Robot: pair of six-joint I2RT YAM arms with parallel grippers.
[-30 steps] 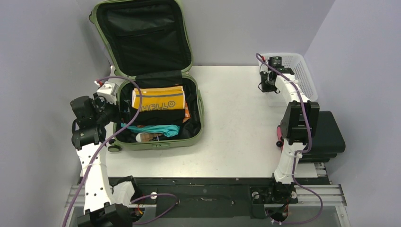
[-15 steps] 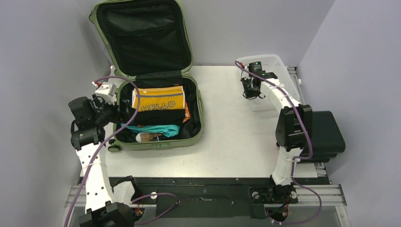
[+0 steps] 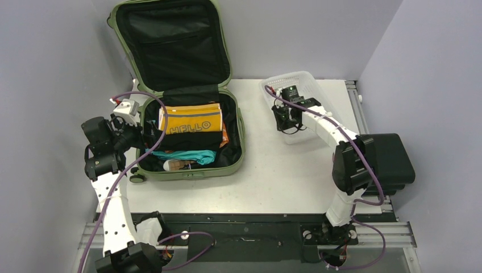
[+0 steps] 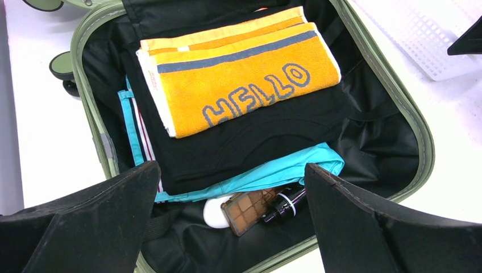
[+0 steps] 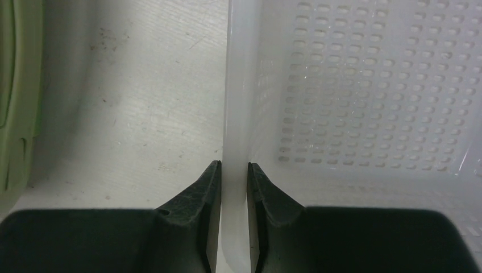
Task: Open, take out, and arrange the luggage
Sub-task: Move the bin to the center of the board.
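The luggage point(image 3: 239, 153), an olive-green suitcase, lies open at the table's left, its black-lined lid point(image 3: 170, 42) propped against the back wall. Inside lie an orange HELLO towel point(image 4: 244, 79), a black garment point(image 4: 273, 142), a teal garment point(image 4: 295, 168) and a brown palette point(image 4: 250, 207). My left gripper point(image 3: 136, 128) hovers open over the case's left side, its jaws wide above the contents point(image 4: 232, 168). My right gripper point(image 3: 282, 122) is shut on the rim of a white mesh basket point(image 3: 304, 82), its wall pinched between the fingers point(image 5: 233, 164).
A black case point(image 3: 392, 162) sits at the table's right edge beside the right arm. The basket point(image 4: 420, 34) now stands right of the suitcase. White table top point(image 3: 284, 170) lies between the two. Grey walls close in on three sides.
The right arm has dragged the white basket from the back right corner leftward toward the table's middle, with its jaws pinched on the rim. The left arm has barely moved.
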